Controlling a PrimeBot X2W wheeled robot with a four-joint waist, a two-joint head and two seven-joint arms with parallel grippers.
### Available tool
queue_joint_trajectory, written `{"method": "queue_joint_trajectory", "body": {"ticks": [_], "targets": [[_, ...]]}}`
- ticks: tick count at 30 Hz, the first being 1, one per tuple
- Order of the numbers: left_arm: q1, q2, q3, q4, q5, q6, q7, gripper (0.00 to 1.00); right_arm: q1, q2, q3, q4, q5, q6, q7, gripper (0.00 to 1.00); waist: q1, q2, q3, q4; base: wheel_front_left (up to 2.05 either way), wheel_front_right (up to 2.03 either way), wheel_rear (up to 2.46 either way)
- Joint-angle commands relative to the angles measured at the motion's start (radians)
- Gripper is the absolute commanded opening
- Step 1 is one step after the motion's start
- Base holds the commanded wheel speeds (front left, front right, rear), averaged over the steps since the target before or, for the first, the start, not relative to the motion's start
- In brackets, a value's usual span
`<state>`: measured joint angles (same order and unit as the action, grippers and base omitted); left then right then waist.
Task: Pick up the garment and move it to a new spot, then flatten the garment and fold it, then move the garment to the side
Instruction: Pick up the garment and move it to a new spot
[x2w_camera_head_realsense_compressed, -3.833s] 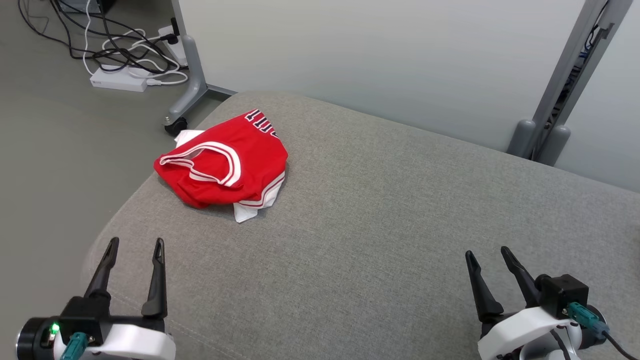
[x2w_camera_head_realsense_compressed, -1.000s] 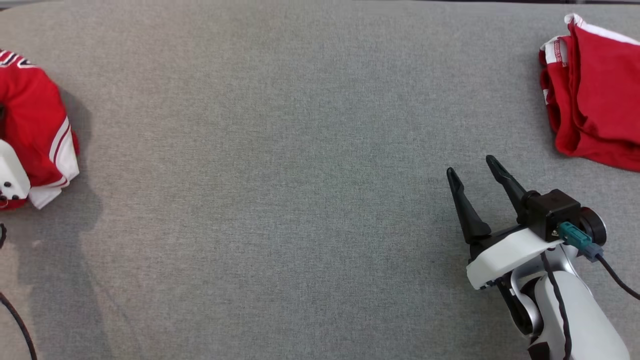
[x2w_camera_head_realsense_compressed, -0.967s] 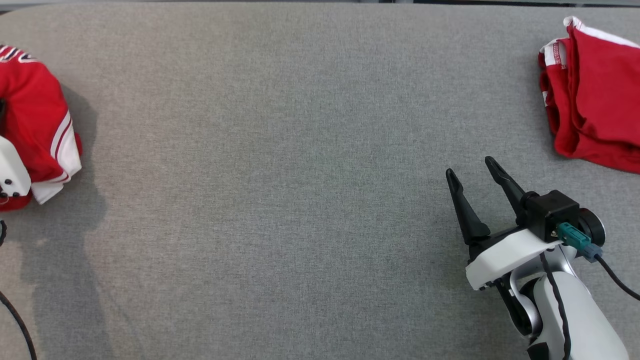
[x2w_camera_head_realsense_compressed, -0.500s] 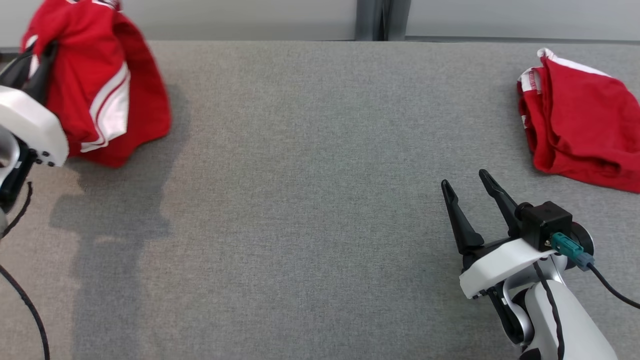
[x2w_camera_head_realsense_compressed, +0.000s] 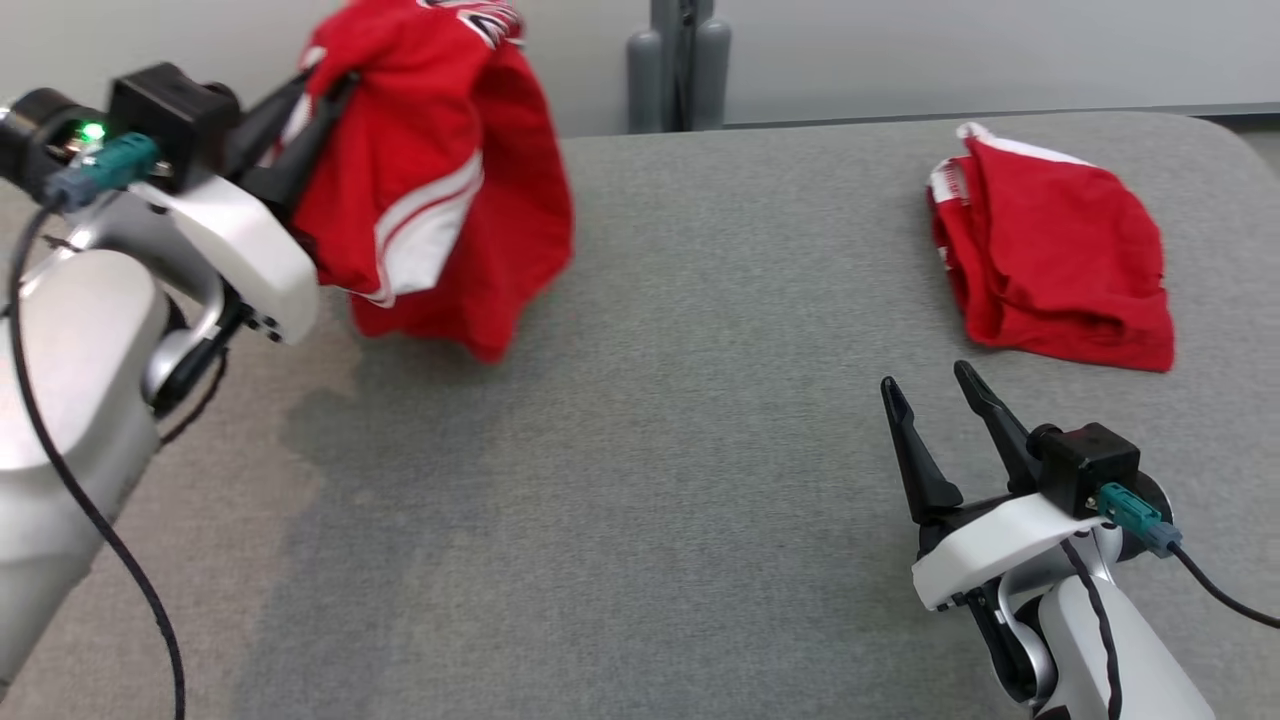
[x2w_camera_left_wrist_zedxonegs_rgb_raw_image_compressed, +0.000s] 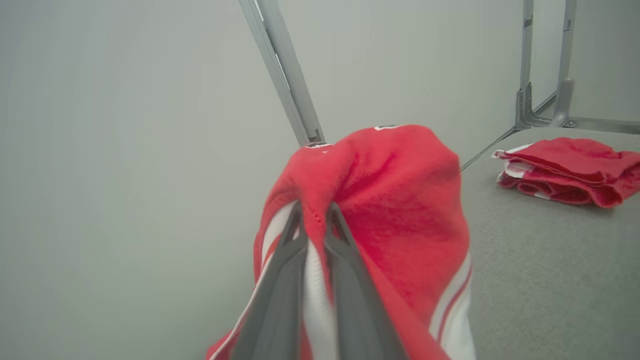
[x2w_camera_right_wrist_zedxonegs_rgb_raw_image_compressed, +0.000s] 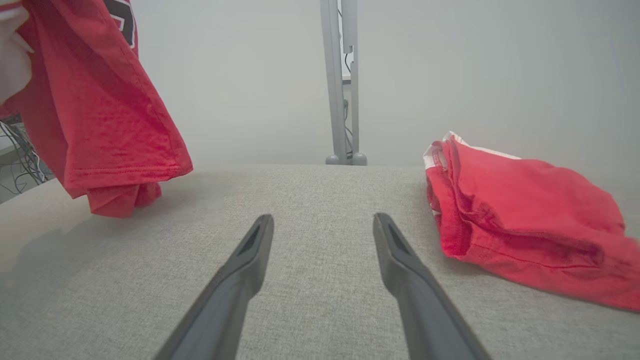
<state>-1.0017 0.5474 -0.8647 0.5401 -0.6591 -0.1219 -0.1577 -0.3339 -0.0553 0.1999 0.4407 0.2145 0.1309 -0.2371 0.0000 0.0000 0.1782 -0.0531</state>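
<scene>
The left gripper (x2w_camera_head_realsense_compressed: 335, 85) sits well to the left of the grey metal post (x2w_camera_head_realsense_compressed: 680, 70), which stands behind the far edge of the wide grey fabric-covered surface (x2w_camera_head_realsense_compressed: 700, 450). The gripper's two dark fingers are pinched together on a fold of the red jersey with white trim and dark lettering (x2w_camera_head_realsense_compressed: 440, 170). In the left wrist view the cloth bunches over the closed tips of the left gripper (x2w_camera_left_wrist_zedxonegs_rgb_raw_image_compressed: 315, 207), and the red jersey (x2w_camera_left_wrist_zedxonegs_rgb_raw_image_compressed: 395, 200) drapes down on both sides of them. The garment hangs raised, left of the post. Its lower hem (x2w_camera_right_wrist_zedxonegs_rgb_raw_image_compressed: 120, 207) drops toward the surface, and whether it touches cannot be told.

From below the hanging cloth across to the near side in front of the post, the grey surface is bare and flat, with a soft shadow under the jersey.

To the right of the post and nearer the camera, the right gripper (x2w_camera_head_realsense_compressed: 925, 378) hovers low over the surface. Its fingers are spread wide with nothing between them, as the right wrist view (x2w_camera_right_wrist_zedxonegs_rgb_raw_image_compressed: 324, 220) also shows.

Further right of the post, a second red garment folded into a flat bundle (x2w_camera_head_realsense_compressed: 1060, 270) lies on the surface, close to the far edge, where the corner curves round (x2w_camera_head_realsense_compressed: 1235, 135). It lies apart from the right gripper, just beyond its fingertips.
</scene>
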Motion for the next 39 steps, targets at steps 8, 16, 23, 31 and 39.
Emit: {"method": "queue_joint_trajectory", "body": {"ticks": [8, 16, 23, 31, 39], "targets": [[0.032, -0.03, -0.045, -0.196, 0.016, 0.021, 0.047, 0.0, 0.006, 0.002, -0.009, 0.031, 0.025, 0.0, -0.023, 1.0, 0.0, 0.0, -0.035, -0.085, 0.0, 0.0, 0.0], [0.065, -0.083, -0.077, -0.361, 0.007, 0.056, 0.07, 0.0, 0.013, 0.003, -0.01, 0.039, 0.039, 0.0, -0.03, 1.0, 0.0, 0.0, -0.031, -0.127, 0.0, 0.0, 0.0], [0.179, -0.128, -0.096, -0.343, -0.04, 0.096, 0.037, 0.0, 0.013, 0.003, -0.013, 0.03, 0.05, 0.0, -0.03, 1.0, 0.0, 0.0, -0.021, -0.128, 0.0, 0.0, 0.0], [0.299, -0.117, -0.114, -0.208, -0.058, 0.107, -0.026, 0.0, 0.02, 0.003, -0.023, 0.024, 0.035, 0.0, -0.029, 1.0, 0.0, 0.0, -0.023, -0.079, 0.0, 0.0, 0.0], [0.388, -0.107, -0.112, -0.096, -0.092, 0.093, -0.069, 0.0, 0.03, 0.002, -0.013, 0.035, 0.032, 0.0, -0.029, 1.0, 0.0, 0.0, -0.043, -0.044, 0.0, 0.0, 0.0]]}}
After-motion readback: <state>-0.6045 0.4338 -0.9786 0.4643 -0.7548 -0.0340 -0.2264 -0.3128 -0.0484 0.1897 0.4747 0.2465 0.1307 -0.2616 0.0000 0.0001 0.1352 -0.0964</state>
